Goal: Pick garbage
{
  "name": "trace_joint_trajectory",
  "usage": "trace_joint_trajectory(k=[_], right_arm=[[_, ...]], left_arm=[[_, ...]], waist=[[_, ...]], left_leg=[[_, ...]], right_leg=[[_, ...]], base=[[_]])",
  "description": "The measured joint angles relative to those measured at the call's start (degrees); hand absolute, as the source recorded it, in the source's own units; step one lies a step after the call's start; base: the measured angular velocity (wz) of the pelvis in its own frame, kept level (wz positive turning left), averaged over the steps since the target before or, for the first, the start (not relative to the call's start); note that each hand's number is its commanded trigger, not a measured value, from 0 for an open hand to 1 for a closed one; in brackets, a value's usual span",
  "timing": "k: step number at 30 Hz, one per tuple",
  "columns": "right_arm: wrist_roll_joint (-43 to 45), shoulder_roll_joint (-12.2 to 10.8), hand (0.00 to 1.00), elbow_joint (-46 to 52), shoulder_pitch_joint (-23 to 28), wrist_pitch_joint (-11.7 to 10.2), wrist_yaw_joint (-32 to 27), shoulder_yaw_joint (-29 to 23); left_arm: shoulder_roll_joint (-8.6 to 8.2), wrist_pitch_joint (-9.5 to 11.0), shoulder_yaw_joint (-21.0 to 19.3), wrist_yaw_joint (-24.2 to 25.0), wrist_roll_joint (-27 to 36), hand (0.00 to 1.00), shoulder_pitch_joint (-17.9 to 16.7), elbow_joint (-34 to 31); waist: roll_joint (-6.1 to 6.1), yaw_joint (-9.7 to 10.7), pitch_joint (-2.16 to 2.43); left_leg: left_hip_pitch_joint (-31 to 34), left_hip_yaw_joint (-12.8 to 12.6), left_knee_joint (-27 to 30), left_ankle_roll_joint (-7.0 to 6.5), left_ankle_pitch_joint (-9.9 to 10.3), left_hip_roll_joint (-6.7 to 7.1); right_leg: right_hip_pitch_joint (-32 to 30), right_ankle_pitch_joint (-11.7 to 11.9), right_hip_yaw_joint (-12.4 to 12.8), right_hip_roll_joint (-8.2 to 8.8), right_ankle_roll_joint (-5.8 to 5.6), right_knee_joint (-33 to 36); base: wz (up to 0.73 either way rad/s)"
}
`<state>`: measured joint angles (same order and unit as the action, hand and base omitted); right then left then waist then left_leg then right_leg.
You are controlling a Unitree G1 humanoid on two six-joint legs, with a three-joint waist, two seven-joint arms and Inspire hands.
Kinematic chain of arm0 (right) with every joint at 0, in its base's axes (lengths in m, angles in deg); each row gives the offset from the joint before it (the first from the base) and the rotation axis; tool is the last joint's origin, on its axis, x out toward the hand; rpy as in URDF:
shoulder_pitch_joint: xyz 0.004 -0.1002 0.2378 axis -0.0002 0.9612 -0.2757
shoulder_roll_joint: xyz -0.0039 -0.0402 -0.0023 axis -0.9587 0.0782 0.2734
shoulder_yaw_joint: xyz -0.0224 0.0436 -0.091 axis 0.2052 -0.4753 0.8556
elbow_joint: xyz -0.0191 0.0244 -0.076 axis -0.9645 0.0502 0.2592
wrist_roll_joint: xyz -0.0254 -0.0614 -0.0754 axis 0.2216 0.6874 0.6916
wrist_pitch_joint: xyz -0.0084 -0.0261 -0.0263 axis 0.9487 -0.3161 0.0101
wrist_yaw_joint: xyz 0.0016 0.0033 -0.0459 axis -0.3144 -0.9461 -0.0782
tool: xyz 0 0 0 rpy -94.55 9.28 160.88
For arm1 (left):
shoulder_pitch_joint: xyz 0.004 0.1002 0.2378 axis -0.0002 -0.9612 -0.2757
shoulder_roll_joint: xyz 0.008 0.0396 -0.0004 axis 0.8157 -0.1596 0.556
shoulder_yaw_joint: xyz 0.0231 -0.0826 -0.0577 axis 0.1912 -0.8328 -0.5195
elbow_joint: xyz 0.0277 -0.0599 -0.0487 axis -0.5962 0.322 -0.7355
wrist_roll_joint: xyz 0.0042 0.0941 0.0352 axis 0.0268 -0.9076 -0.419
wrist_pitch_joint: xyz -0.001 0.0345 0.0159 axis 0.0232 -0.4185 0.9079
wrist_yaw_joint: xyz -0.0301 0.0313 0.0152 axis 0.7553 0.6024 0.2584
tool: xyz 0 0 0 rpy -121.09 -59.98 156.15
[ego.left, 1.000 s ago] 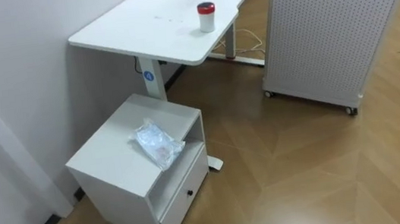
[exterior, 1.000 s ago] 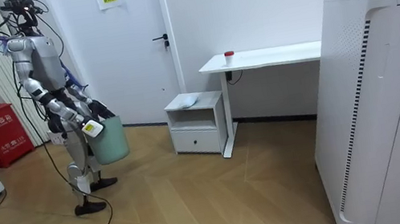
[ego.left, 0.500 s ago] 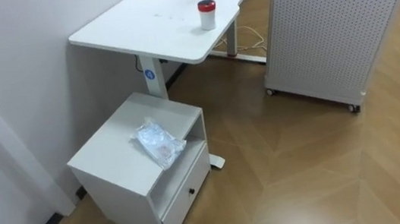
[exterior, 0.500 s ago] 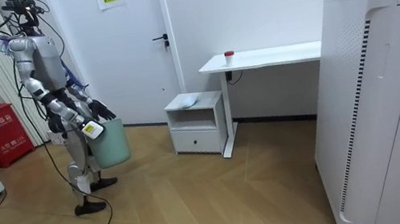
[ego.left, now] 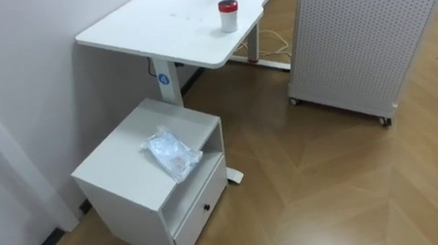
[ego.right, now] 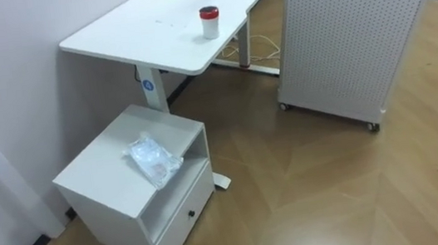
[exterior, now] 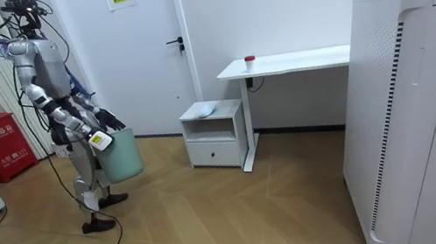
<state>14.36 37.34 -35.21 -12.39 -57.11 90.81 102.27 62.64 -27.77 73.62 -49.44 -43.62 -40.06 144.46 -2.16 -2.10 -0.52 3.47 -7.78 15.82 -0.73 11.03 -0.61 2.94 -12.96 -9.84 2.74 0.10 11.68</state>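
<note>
White cabinet (ego.left: 116,168) — plastic bag (ego.left: 172,152) atop

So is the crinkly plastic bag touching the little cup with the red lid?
Apart. The left eye view shows the plastic bag lying on the low cabinet, while the red-lidded cup stands up on the desk, far from it.

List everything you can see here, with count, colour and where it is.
Plastic bag: one, clear, crumpled, on the cabinet top.
Cabinet: one, white, beside the desk's end, against the wall.
Desk: one, white, along the wall.
Cup: one, white with red lid, on the desk.
Perforated panel: one, white, on castors, beside the desk.
Bin: one, pale green, at the robot's waist.
Box: one, red, on the floor at the room view's left.
Right hand: one, dark, at the bin's rim.
Left hand: one, dark, just above the bin.
</note>
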Motion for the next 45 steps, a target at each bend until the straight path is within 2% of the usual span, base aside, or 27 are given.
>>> trace_joint_trajectory(k=[5,9,10,11,12,13,14,15,16,17,18,19,21,22,24,27,29,30,32,33,34,35,37,40,42,44,45], right_arm=[[1.3,-0.2,1.00,-1.2,-0.2,-0.2,1.5,-0.5],[0.8,-0.1,1.00,-1.2,-0.1,-0.1,2.1,-2.1],[0.7,-0.1,1.00,-1.7,-0.1,-0.1,2.0,-2.1],[0.2,0.2,1.00,-2.1,0.0,0.4,1.8,-2.1],[-0.2,0.5,1.00,-2.1,0.0,0.7,1.7,-2.2],[-0.8,1.0,1.00,-2.1,-0.1,1.0,1.7,-2.9],[-1.0,1.2,1.00,-2.0,-0.1,1.0,1.4,-3.5],[-1.0,1.3,1.00,-2.2,-0.1,1.1,1.1,-3.9],[-0.9,1.7,1.00,-2.2,0.2,1.5,0.9,-4.2],[-0.9,2.3,1.00,-2.2,0.7,1.5,1.0,-4.0],[-1.0,2.3,1.00,-2.2,0.8,1.5,0.8,-4.1],[-1.0,2.3,1.00,-2.2,1.2,1.5,0.1,-4.1],[-1.1,2.0,1.00,-2.2,1.4,1.5,-0.2,-4.1],[-1.1,1.4,1.00,-2.2,1.5,1.5,-0.2,-4.2],[-1.1,1.0,1.00,-2.1,1.4,1.5,-0.2,-4.1],[-1.3,1.0,1.00,-2.0,0.8,1.5,-0.1,-3.9],[-1.4,0.5,1.00,-1.4,0.1,1.6,-0.4,-3.9],[-1.4,0.4,1.00,-1.4,-0.2,1.6,-0.6,-3.8],[-1.6,-0.1,1.00,-1.7,-1.4,1.6,-0.7,-2.9],[-1.9,-0.2,1.00,-1.7,-1.6,1.5,-0.7,-2.9],[-2.5,-0.2,1.00,-1.8,-2.3,1.5,-0.8,-2.7],[-3.0,-0.1,1.00,-1.8,-2.9,1.5,-0.8,-2.0],[-3.7,-0.1,1.00,-1.8,-3.2,1.4,-0.8,-1.1],[-3.8,-0.2,1.00,-2.0,-3.3,1.4,-0.6,-0.1],[-3.8,-0.3,1.00,-2.0,-3.1,1.3,-0.7,0.6],[-3.9,-0.3,1.00,-2.0,-3.0,0.6,-0.7,0.4],[-3.9,-0.4,1.00,-2.0,-3.0,0.5,-0.7,0.5]], left_arm=[[0.20,0.5,-2.4,-0.8,1.9,0.00,0.0,0.2],[0.83,0.6,-3.4,-1.6,2.4,0.00,-0.2,0.0],[1.15,0.9,-3.5,-2.3,3.6,0.00,-0.2,-0.2],[1.18,1.2,-3.1,-2.6,4.4,0.00,-0.5,-0.5],[1.19,1.3,-2.6,-2.7,4.4,0.00,-0.5,-0.6],[1.28,1.3,-1.8,-2.7,4.1,0.00,-0.7,-0.5],[1.61,1.2,-1.9,-2.7,3.4,0.00,-2.5,-0.1],[1.93,1.1,-2.1,-2.8,2.7,0.00,-3.5,0.3],[2.71,0.4,-2.2,-3.2,0.8,0.00,-6.2,0.3],[3.12,-0.7,-2.1,-3.4,-1.2,0.00,-8.4,0.3],[3.15,-1.0,-2.0,-3.4,-1.6,0.00,-8.9,0.4],[3.06,-1.4,-2.1,-3.4,-2.5,0.00,-8.9,0.5],[2.47,-1.3,-1.8,-3.4,-2.7,0.00,-8.4,0.5],[2.40,-1.3,-1.7,-3.3,-3.1,0.00,-8.2,0.5],[2.31,-1.2,-1.4,-3.2,-3.1,0.00,-6.3,0.7],[2.28,-0.7,-0.3,-3.3,-3.1,0.00,-2.7,1.0],[2.29,-0.3,-0.2,-3.7,-2.4,0.00,0.4,1.1],[2.28,-0.2,0.1,-3.7,-2.3,0.00,0.9,1.1],[2.22,0.1,1.1,-4.1,-2.3,0.00,2.4,1.2],[2.17,0.3,1.2,-4.1,-2.3,0.00,2.6,1.1],[2.01,0.5,1.3,-4.3,-2.2,0.00,2.7,0.7],[1.85,0.7,1.4,-4.9,-2.3,0.00,2.7,0.2],[1.85,1.3,2.0,-5.4,-2.0,0.00,3.0,0.0],[1.56,1.7,4.1,-5.9,-0.6,0.00,3.3,0.0],[1.50,1.7,5.6,-6.1,-0.2,0.00,3.3,-0.2],[0.88,1.7,5.8,-6.2,-0.3,0.00,3.4,-0.3],[0.83,1.7,5.8,-6.3,-0.3,0.00,3.4,-0.3]], waist=[[0.53,-1.3,-0.38],[0.60,-1.1,-0.34],[0.36,-1.3,-0.72],[0.07,-1.5,-0.38],[0.07,-1.8,-0.34],[0.31,-2.9,-0.17],[1.15,-4.0,-0.10],[1.45,-4.6,0.00],[1.43,-5.1,0.13],[1.01,-4.7,0.59],[0.96,-4.5,0.66],[-0.07,-4.5,0.13],[-0.64,-4.5,-0.02],[-1.01,-4.1,0.14],[-2.12,-3.2,0.18],[-2.14,-3.2,-0.20],[-2.33,-3.2,-0.38],[-2.26,-3.2,-0.34],[-1.60,-2.9,-0.54],[-1.43,-3.0,-0.50],[-0.76,-3.1,-0.44],[-0.07,-3.0,-0.64],[0.46,-2.9,-0.60],[0.52,-2.4,-0.64],[0.60,-2.4,-0.60],[1.03,-1.7,-0.49],[1.05,-1.5,-0.43]], left_leg=[[3.0,-0.1,8.4,1.27,3.5,-2.80],[7.4,-0.1,15.7,1.35,3.1,-4.28],[11.2,0.2,21.1,1.05,2.6,-4.18],[13.9,0.1,19.5,0.62,2.9,-2.10],[15.2,0.0,17.1,0.69,2.5,-1.23],[17.0,-0.1,10.7,1.67,0.4,0.69],[18.0,0.1,3.3,2.03,-3.0,1.36],[18.1,0.3,0.4,1.71,-4.9,1.33],[18.1,0.9,-2.4,1.13,-9.0,1.28],[17.9,0.5,-1.1,-0.22,-12.0,1.64],[18.1,0.0,0.0,-0.64,-12.3,1.86],[18.6,-0.7,2.5,-1.24,-11.9,2.47],[20.2,-1.3,7.5,-3.62,-10.3,2.61],[21.0,-1.4,9.9,-5.27,-8.3,3.30],[21.1,-2.1,12.7,-6.00,-5.4,4.52],[21.0,-3.1,15.7,-7.25,-1.5,5.93],[20.0,-4.9,15.9,-8.04,0.1,6.54],[19.6,-5.1,15.9,-8.28,0.5,6.59],[17.4,-5.3,15.8,-8.81,2.1,6.25],[17.0,-5.1,15.7,-8.81,2.5,6.13],[16.4,-5.0,15.6,-9.21,3.6,5.28],[15.6,-4.9,15.0,-8.67,3.6,4.34],[14.6,-4.8,13.7,-8.51,3.7,3.28],[12.2,-3.8,11.5,-8.27,3.8,3.16],[10.7,-2.8,10.1,-7.89,4.0,3.12],[9.0,-0.3,8.9,-7.11,4.3,3.17],[8.6,0.3,8.5,-6.88,4.4,3.29]], right_leg=[[-1.4,-2.4,0.4,-1.99,1.98,4.0],[-2.3,-3.5,1.5,-3.17,3.51,5.5],[-1.9,-4.1,3.8,-3.66,4.63,6.4],[-1.9,-4.6,5.7,-3.71,5.15,6.8],[-2.0,-4.8,6.5,-3.64,5.21,7.0],[-1.9,-5.3,8.1,-3.58,5.10,7.4],[-1.7,-6.0,9.0,-3.67,4.74,7.6],[-1.7,-6.6,9.6,-3.76,4.60,8.2],[-1.0,-8.3,10.3,-3.37,4.35,9.3],[-0.5,-10.1,10.3,-2.54,3.38,10.2],[-0.3,-10.8,10.0,-2.03,2.74,10.6],[0.2,-11.8,9.1,-0.99,1.45,11.1],[0.9,-12.9,8.5,0.02,0.41,11.0],[1.3,-13.9,8.6,0.80,-0.07,11.1],[2.7,-15.1,8.3,2.58,-0.90,11.2],[1.1,-16.4,7.7,4.88,-2.19,18.1],[-5.7,-13.6,6.6,8.20,-4.65,33.0],[-7.2,-11.9,6.3,8.79,-4.74,36.2],[-10.7,-4.1,4.0,10.21,-4.24,44.2],[-11.7,-2.2,3.6,10.46,-4.29,45.8],[-14.1,-1.9,2.8,10.41,-4.15,47.9],[-16.9,-3.3,1.7,9.92,-4.01,48.3],[-21.2,-4.8,0.4,8.83,-3.89,45.4],[-24.0,-5.1,0.0,8.24,-3.55,31.5],[-23.7,-2.9,0.6,6.89,-3.25,21.1],[-21.5,4.0,2.2,4.74,-2.84,12.0],[-20.4,6.0,2.5,4.15,-2.72,10.7]], base=[[-0.08],[0.24],[0.49],[0.49],[0.29],[-0.14],[-0.35],[-0.59],[-0.52],[-0.44],[-0.22],[-0.17],[-0.17],[-0.04],[0.00],[-0.10],[-0.15],[-0.22],[-0.20],[-0.26],[-0.29],[-0.28],[-0.10],[0.13],[0.24],[0.46],[0.48]])
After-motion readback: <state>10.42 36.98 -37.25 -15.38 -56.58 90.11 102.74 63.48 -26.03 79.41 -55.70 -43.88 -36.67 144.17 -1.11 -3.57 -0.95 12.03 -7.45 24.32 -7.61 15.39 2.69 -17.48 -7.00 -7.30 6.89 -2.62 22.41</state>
